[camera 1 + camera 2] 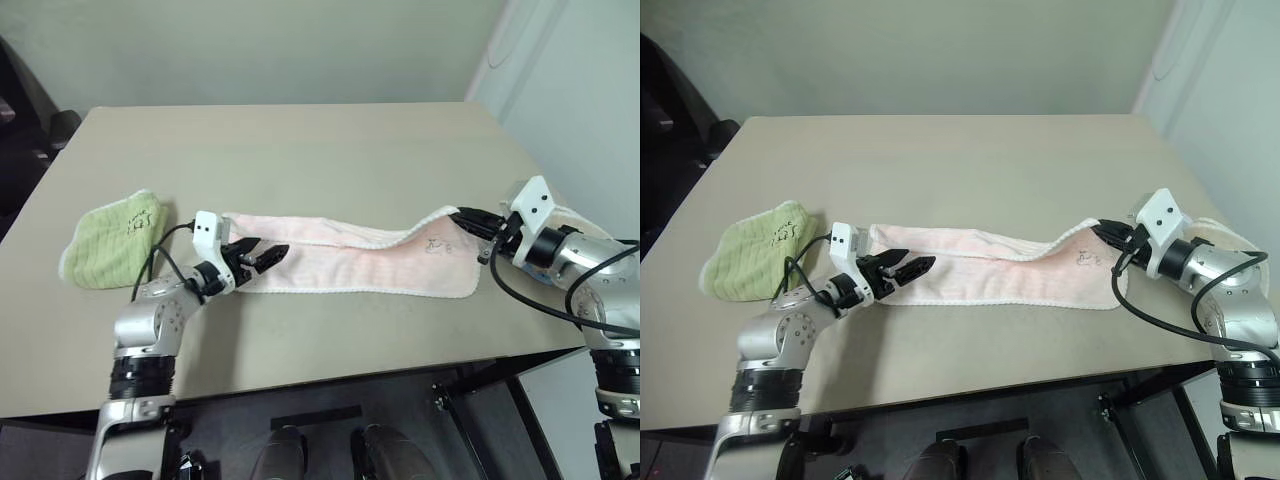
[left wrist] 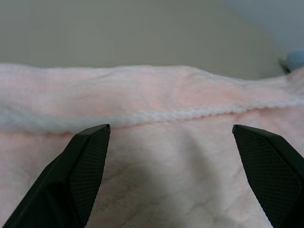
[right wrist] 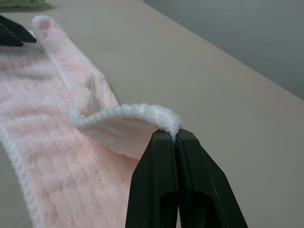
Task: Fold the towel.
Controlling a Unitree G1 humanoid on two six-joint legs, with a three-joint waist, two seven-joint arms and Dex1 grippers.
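On the table: a beige tabletop [image 1: 300,140] carries the pale pink terry towel [image 1: 350,260], stretched lengthwise across the near half, one layer doubled along its far edge.
Towel position: between the two arms, its left end by the left gripper, its right end by the right gripper; the body lies flat on the table.
Right gripper [image 3: 175,137]: fingers pressed together, pinching the white stitched edge at the towel's right-end corner; that corner is raised off the table and curls over the fingertips.
Left gripper [image 1: 258,256]: fingers wide apart, hovering just over the towel's left end, both fingers [image 2: 85,161] on the near side of the stitched hem; nothing held.
Done so far: the towel looks folded once along its length, judging by the overlapping hem line; one end corner is secured.
Left to do: the left end is not yet gripped; the end-to-end fold appears not begun, so I judge the task roughly at its middle.
Writing on towel: a small dark printed mark [image 1: 437,243] near the right end; too small to read.
Neighbour: a light green folded towel [image 1: 110,240] lies beside the left end, apart from the pink one, with dark scribbled markings on it, unreadable.
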